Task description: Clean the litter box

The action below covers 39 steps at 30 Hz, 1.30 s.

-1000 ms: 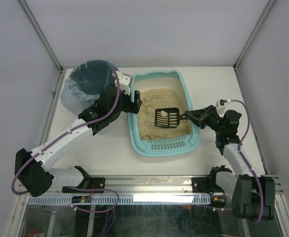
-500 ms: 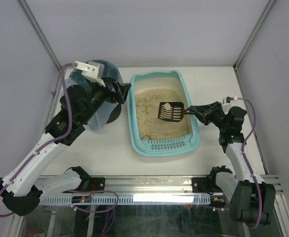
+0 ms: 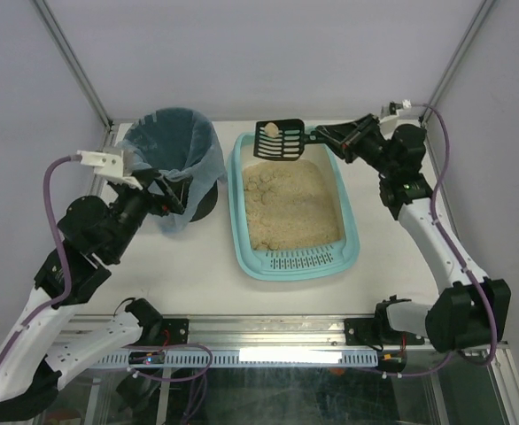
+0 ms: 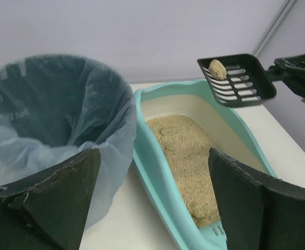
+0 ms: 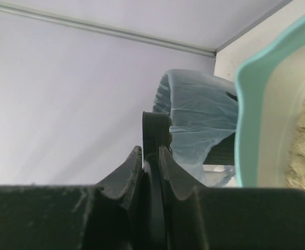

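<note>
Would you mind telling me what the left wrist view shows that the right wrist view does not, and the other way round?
Only the left wrist view: the slotted head of the black scoop with a clump on it, raised clear of the litter, and the left gripper with its fingers open. Only the right wrist view: a close view of the right gripper's fingers shut on the scoop's handle. Both: the bin with its bluish liner, and the teal litter box with litter in it.
</note>
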Each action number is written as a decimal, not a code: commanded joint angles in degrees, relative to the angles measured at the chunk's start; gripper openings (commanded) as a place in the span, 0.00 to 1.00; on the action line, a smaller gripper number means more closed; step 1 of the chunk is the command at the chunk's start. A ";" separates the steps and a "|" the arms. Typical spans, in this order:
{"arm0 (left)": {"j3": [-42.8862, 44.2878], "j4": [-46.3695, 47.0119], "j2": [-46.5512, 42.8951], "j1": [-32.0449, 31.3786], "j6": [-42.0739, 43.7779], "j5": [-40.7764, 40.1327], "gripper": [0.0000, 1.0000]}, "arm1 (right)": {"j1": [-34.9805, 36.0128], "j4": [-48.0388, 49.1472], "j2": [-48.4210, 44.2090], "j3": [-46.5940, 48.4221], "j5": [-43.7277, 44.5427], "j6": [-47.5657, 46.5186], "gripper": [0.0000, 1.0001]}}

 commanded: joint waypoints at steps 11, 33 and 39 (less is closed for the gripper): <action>-11.21 -10.38 -12.88 0.33 -9.98 -5.84 0.86 | 18.07 -2.65 24.99 34.78 12.04 -9.59 0.00; -18.34 -9.35 -17.39 0.32 -8.39 -4.95 0.87 | 29.53 -1.51 45.64 62.36 2.61 -56.93 0.00; -18.42 -9.35 -17.48 0.31 -8.26 -5.35 0.87 | 30.34 -4.49 45.17 63.73 3.49 -64.04 0.00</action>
